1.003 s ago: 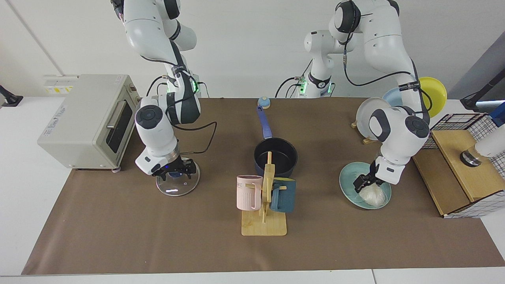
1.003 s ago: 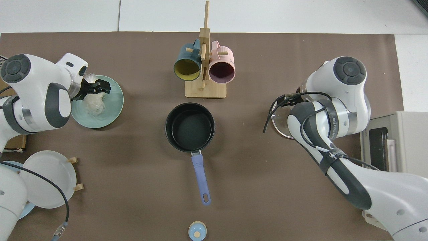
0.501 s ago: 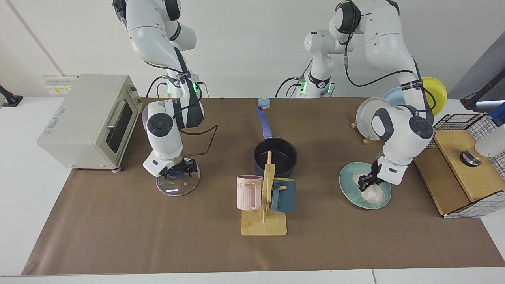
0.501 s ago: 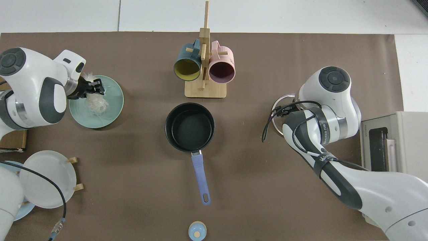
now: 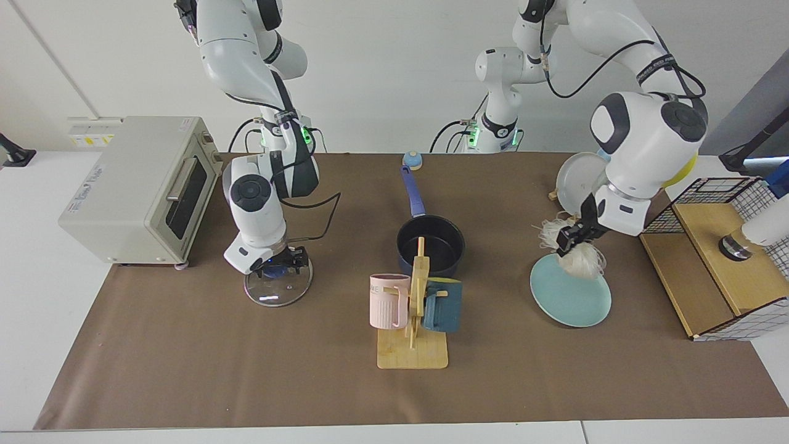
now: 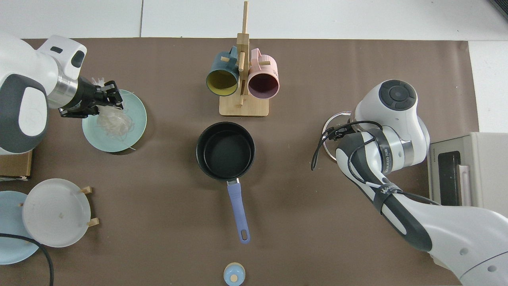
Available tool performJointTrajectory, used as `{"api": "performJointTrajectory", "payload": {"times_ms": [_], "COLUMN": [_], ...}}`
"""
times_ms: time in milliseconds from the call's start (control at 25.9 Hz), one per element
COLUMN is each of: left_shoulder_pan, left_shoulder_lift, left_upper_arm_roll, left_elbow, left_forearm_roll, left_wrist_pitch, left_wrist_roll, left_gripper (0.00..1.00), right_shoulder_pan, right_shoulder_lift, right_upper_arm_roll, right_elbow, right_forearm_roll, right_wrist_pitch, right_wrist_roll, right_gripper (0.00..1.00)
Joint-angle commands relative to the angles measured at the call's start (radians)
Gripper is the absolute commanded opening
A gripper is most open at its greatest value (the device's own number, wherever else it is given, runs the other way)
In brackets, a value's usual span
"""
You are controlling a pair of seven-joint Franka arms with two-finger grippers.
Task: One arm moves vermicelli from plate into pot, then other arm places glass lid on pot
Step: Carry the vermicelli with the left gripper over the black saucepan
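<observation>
Translucent white vermicelli (image 5: 578, 258) is pinched in the left gripper (image 5: 566, 239), hanging clear above the pale-teal plate (image 5: 570, 296), strands trailing down. The dark-navy pot (image 5: 430, 245) sits mid-table, nothing in it. The right gripper (image 5: 278, 261) is down on the glass lid (image 5: 277, 290), fingers open around its blue knob; the lid lies flat on the brown mat (image 5: 185, 364).

The pot (image 5: 430, 246) stands between the glass lid (image 5: 277, 287) and the plate (image 5: 571, 296).
</observation>
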Motion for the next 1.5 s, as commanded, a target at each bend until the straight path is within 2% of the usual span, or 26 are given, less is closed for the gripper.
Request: {"api": "performJointTrajectory", "payload": {"times_ms": [0, 77, 116, 270, 309, 386, 463, 694, 1041, 1196, 1466], "left_shoulder_pan": [-0.014, -0.032, -0.043, -0.060, -0.060, -0.060, -0.060, -0.060, -0.097, -0.097, -0.092], "left_shoulder_lift": [-0.141, -0.162, -0.164, -0.166, -0.164, -0.161, -0.149, -0.133, -0.095, -0.060, -0.012], "left_upper_arm_roll": [-0.078, -0.110, -0.126, -0.186, -0.204, -0.233, -0.267, -0.353, -0.359, -0.361, -0.359], "left_elbow": [-0.172, -0.202, -0.212, -0.227, -0.229, -0.233, -0.248, -0.327, -0.383, -0.393, -0.393], "left_forearm_roll": [-0.001, -0.002, -0.002, -0.004, -0.010, -0.030, -0.033, -0.033, -0.031, -0.025, -0.002], "left_wrist_pitch": [0.019, 0.048, 0.070, 0.157, 0.174, 0.194, 0.223, 0.314, 0.386, 0.429, 0.458], "left_wrist_roll": [-0.077, -0.120, -0.149, -0.255, -0.271, -0.280, -0.291, -0.323, -0.324, -0.312, -0.309], "left_gripper": [0.00, 0.00, 0.00, 0.00, 0.00, 0.00, 0.00, 0.00, 0.00, 0.00, 0.00], "right_shoulder_pan": [-0.017, -0.019, -0.022, -0.019, -0.019, -0.020, -0.022, -0.025, -0.026, -0.031, -0.037], "right_shoulder_lift": [-0.026, -0.026, -0.026, -0.026, -0.026, -0.027, -0.035, -0.055, -0.127, -0.162, -0.198], "right_upper_arm_roll": [0.017, 0.017, 0.017, 0.017, 0.017, 0.017, 0.019, 0.027, 0.033, 0.031, 0.031], "right_elbow": [-0.025, -0.025, -0.025, -0.022, -0.019, -0.012, -0.004, 0.025, 0.028, 0.030, 0.068], "right_forearm_roll": [-0.017, -0.017, -0.017, -0.017, -0.017, -0.017, -0.014, 0.000, 0.005, 0.062, 0.111], "right_wrist_pitch": [-0.012, -0.015, -0.016, -0.019, -0.019, -0.021, -0.021, -0.042, -0.055, -0.080, -0.166], "right_wrist_roll": [0.008, 0.003, 0.003, 0.002, 0.002, 0.002, 0.002, 0.002, 0.001, -0.009, -0.052], "right_gripper": [0.98, 0.94, 0.86, 0.36, 0.26, 0.15, 0.11, 0.07, 0.04, 0.02, 0.00]}}
